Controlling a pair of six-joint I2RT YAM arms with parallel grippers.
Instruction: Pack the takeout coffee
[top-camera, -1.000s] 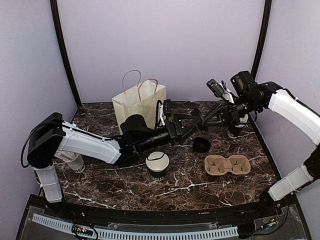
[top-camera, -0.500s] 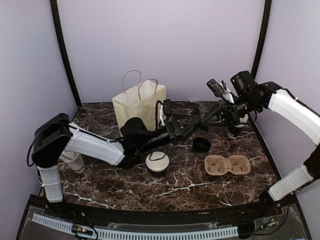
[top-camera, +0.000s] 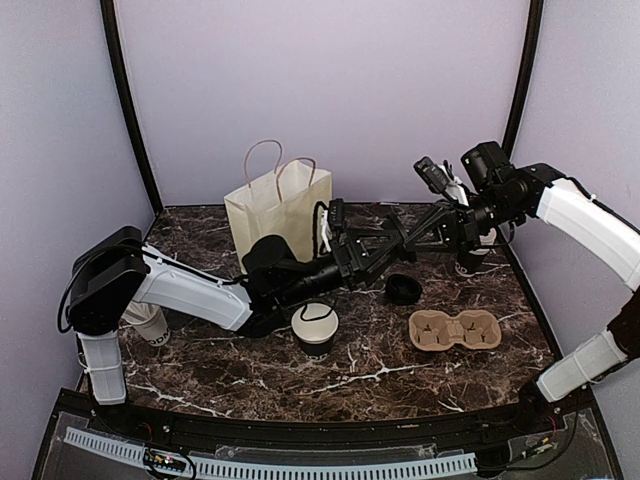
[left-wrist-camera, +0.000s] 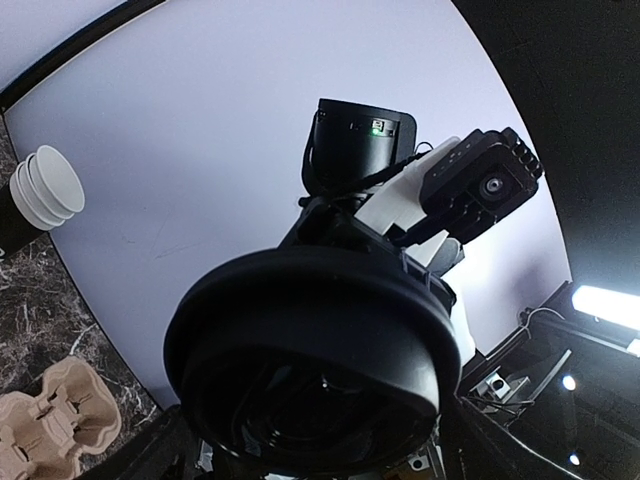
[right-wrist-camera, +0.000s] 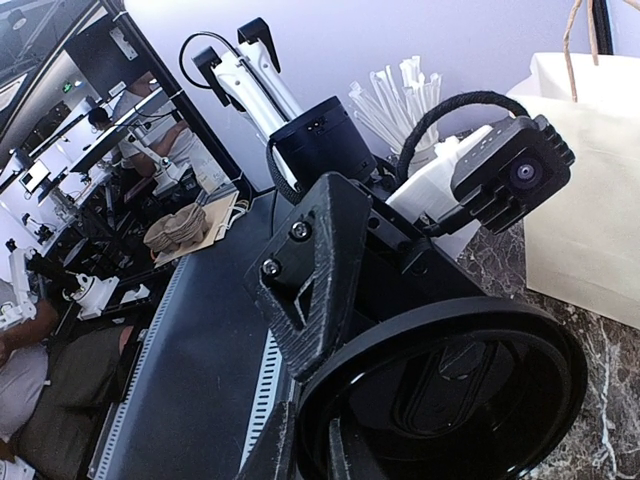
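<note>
Left wrist, black lid (left-wrist-camera: 310, 330) seemingly between spread left claw (left-wrist-camera: 322, 445), right claw (top-camera: 412, 238) pinching it

Black lid (left-wrist-camera: 310, 370) aloft between arms

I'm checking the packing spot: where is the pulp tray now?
In the top view the pulp tray lies on the table's right half, just right of the open cup and near the loose black lid.

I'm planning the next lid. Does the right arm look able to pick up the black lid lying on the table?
Probably not yet: the right pincer is shut on another lid in mid-air. The table lid lies uncovered nearby.
</note>
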